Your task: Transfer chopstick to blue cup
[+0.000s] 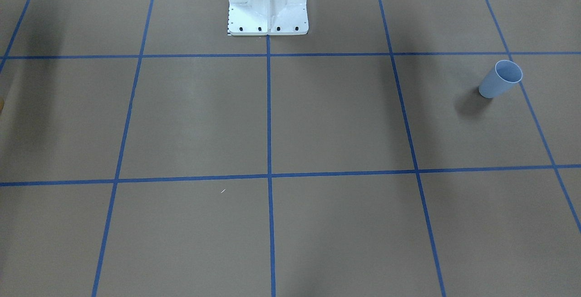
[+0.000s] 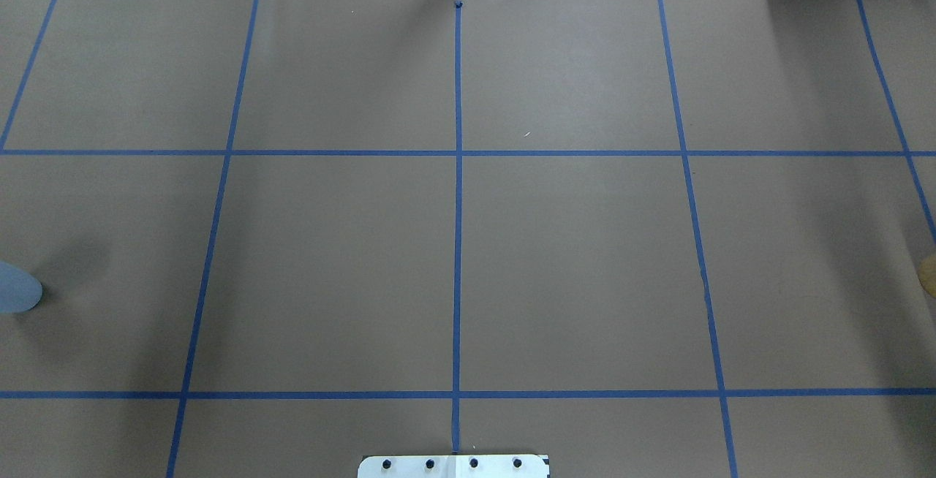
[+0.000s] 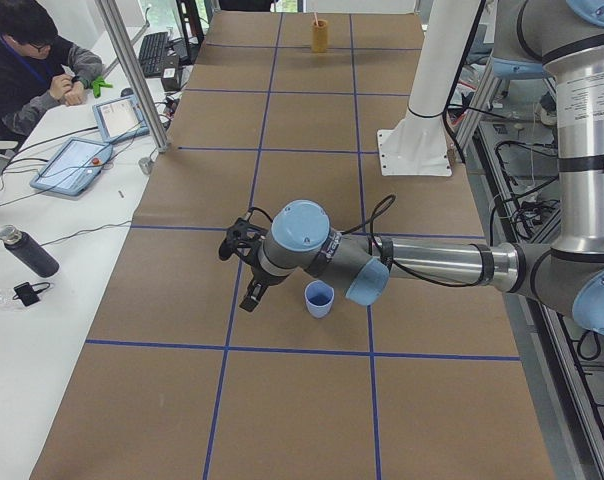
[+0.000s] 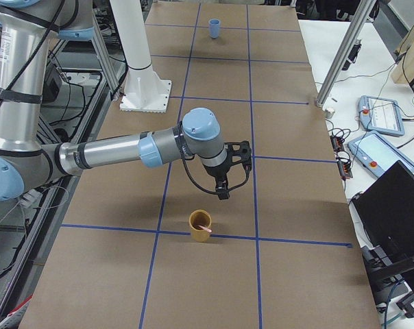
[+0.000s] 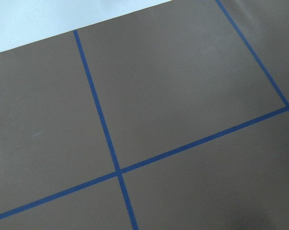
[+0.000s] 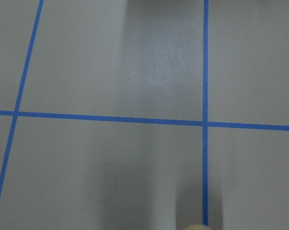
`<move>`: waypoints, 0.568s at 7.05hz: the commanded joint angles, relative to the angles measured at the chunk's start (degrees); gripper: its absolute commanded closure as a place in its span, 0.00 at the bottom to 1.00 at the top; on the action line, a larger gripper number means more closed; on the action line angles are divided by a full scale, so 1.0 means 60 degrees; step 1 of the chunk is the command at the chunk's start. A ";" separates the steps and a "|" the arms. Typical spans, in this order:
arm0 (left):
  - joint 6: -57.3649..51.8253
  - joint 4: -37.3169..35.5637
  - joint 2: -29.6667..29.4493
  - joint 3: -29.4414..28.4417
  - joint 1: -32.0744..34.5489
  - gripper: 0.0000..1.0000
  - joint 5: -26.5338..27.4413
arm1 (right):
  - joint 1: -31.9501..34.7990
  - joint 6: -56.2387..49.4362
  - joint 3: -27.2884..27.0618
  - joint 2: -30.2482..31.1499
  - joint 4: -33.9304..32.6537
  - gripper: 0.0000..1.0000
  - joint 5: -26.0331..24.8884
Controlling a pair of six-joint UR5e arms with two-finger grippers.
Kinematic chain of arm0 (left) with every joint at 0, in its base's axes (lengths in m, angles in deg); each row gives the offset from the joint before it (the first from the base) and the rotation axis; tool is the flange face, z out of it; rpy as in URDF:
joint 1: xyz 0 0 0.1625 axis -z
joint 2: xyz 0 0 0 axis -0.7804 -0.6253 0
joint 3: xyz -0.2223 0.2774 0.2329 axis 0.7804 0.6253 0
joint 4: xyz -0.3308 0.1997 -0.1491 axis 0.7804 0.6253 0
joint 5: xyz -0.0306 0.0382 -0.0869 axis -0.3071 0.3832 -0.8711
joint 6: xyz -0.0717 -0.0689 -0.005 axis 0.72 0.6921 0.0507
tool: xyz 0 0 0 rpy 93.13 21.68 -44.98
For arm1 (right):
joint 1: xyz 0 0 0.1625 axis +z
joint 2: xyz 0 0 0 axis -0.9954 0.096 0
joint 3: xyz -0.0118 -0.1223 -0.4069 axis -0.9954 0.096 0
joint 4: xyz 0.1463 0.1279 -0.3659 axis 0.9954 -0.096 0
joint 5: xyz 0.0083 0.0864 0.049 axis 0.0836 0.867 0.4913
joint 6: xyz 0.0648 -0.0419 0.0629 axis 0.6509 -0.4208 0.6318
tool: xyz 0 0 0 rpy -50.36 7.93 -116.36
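The chopstick (image 4: 206, 227) stands in a tan cup (image 4: 199, 226) in the lower middle of the exterior right view. Only a short pink length shows at the rim, so its long axis runs down into the cup, seemingly at a lean. The right gripper (image 4: 223, 191) hangs fingers-down just above and slightly right of that cup in the frame, so it is the nearer of the 2 and would likely reach down and a little sideways for the stick's upper end. The blue cup (image 3: 319, 298) sits upright at the opposite end of the table (image 1: 336, 120), just right of the left gripper (image 3: 253, 292) in the exterior left view. Both grippers appear only in the 2 side views, and their jaws are apart. The front-facing view shows the blue cup's empty mouth but no arm, and neither wrist view shows either gripper.
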 commanded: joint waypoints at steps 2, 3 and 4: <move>0.1467 0.1157 0.1374 0.0005 -0.1599 0.01 0.0673 | -0.1146 0.2068 -0.0459 0.0041 0.0221 0.00 -0.0495; 0.1543 0.1348 0.1654 -0.0010 -0.1997 0.01 0.1044 | -0.1147 0.2054 -0.0474 0.0071 0.0235 0.00 -0.0510; 0.1544 0.1365 0.1845 -0.0024 -0.2277 0.01 0.1062 | -0.1147 0.2054 -0.0474 0.0086 0.0250 0.00 -0.0510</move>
